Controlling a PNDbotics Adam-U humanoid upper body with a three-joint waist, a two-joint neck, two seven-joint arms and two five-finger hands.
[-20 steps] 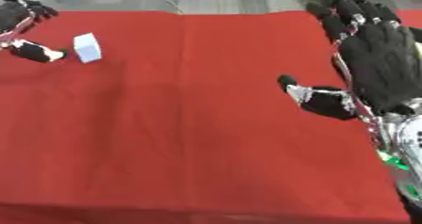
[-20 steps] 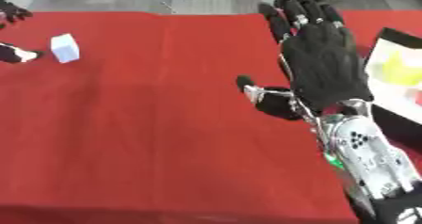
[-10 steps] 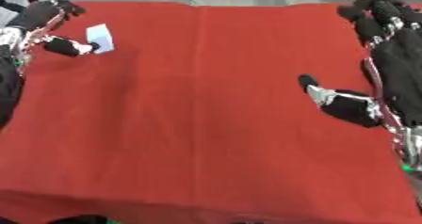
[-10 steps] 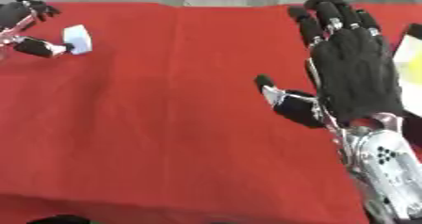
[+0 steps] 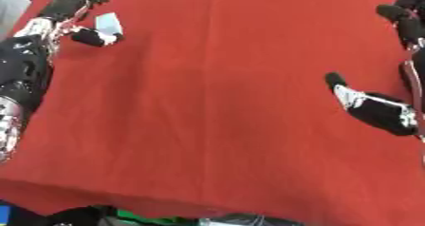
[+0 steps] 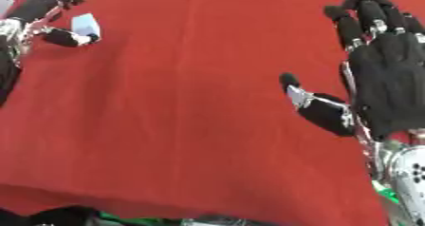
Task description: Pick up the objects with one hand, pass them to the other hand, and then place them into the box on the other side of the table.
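a small pale blue-white block sits near the far left corner of the worktop, tilted a little. the left hand is right beside it: the thumb reaches toward the block's near side and the curled fingers arch over its far side, but i cannot tell whether they touch it, so whether the hand has hold of it is unclear. the right hand hangs over the right edge of the worktop, well apart from the block, spread wide open with straight fingers and the thumb out to the side, holding nothing. the worktop is covered in a plain red cloth, slightly creased, lying askew in view. beyond its far edge shows a strip of grey floor.
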